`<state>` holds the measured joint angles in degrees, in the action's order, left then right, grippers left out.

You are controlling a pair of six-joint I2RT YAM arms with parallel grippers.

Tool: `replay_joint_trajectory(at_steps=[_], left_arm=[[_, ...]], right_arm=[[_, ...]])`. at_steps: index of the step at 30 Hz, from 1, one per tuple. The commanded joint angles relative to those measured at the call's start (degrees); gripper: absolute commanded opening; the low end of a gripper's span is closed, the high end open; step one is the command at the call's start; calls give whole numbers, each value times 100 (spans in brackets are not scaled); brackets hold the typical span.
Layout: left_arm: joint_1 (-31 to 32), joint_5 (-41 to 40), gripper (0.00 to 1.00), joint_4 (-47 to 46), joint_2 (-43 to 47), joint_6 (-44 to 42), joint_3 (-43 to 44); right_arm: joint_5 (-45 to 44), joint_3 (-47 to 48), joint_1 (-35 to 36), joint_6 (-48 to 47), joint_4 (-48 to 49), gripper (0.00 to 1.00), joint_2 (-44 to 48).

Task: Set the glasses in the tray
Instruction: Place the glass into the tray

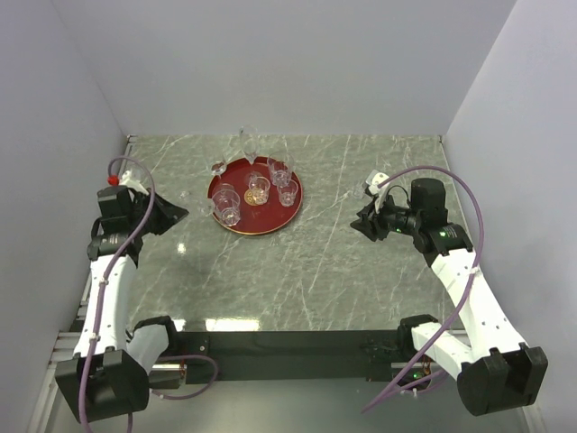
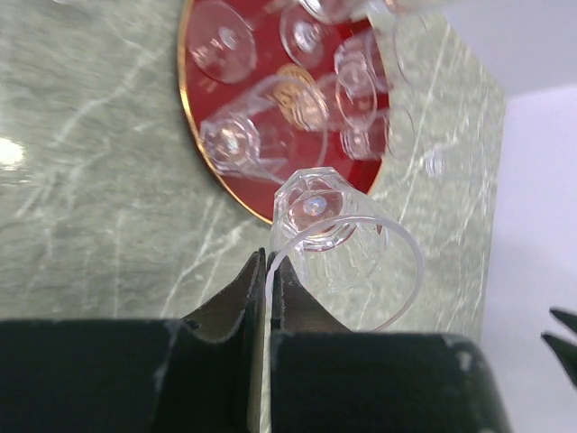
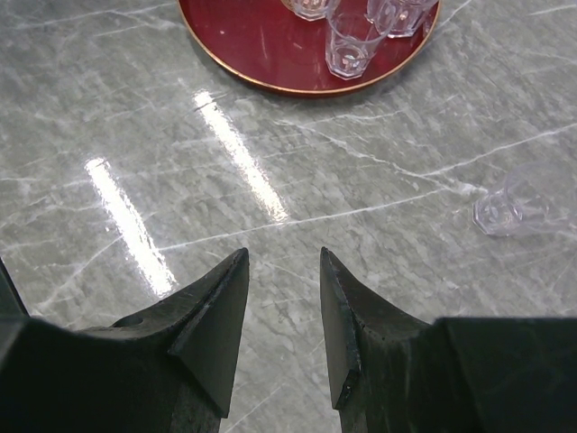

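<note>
From above, the round glossy dark-red tray [image 1: 270,216] sits on the grey marbled table [image 1: 315,271], left of centre in the upper half of the frame. Several small clear drinking glasses [image 1: 259,187] stand on it, and a stemmed clear glass [image 1: 246,137] stands just beyond its upper edge. The left gripper [image 1: 180,215] points at the tray's left rim from the left side. The right gripper [image 1: 361,225] hangs well apart from the tray, at the right.

In the left wrist view, the left gripper [image 2: 267,275] at bottom centre is clenched on the thin rim of a clear faceted tumbler [image 2: 347,244], the glass wall pinched between its two dark fingers. The tumbler's base points up-frame and overlaps the gold-edged lower rim of the tray [image 2: 200,99]; whether it touches the tray cannot be told.

In the right wrist view, the right gripper [image 3: 284,298] is released, its fingers apart with bare table [image 3: 361,180] showing between them. The tray [image 3: 261,45] runs along the top edge. A short clear glass [image 3: 514,203] rests on the table at the right, off the tray.
</note>
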<state>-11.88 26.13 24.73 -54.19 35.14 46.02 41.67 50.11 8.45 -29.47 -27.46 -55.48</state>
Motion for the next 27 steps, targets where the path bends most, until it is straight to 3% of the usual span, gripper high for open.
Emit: replay_joint_trajectory(at_steps=[1, 12, 27], left_arm=[[300, 42, 0, -118, 76, -200, 285], [1292, -433, 0, -118, 190, -305, 355], [1978, -749, 0, -206, 243, -508, 329]], right_arm=[[34, -45, -54, -32, 136, 45, -15], [8, -54, -54, -50, 145, 45, -50], [-10, -54, -54, -50, 145, 45, -77]])
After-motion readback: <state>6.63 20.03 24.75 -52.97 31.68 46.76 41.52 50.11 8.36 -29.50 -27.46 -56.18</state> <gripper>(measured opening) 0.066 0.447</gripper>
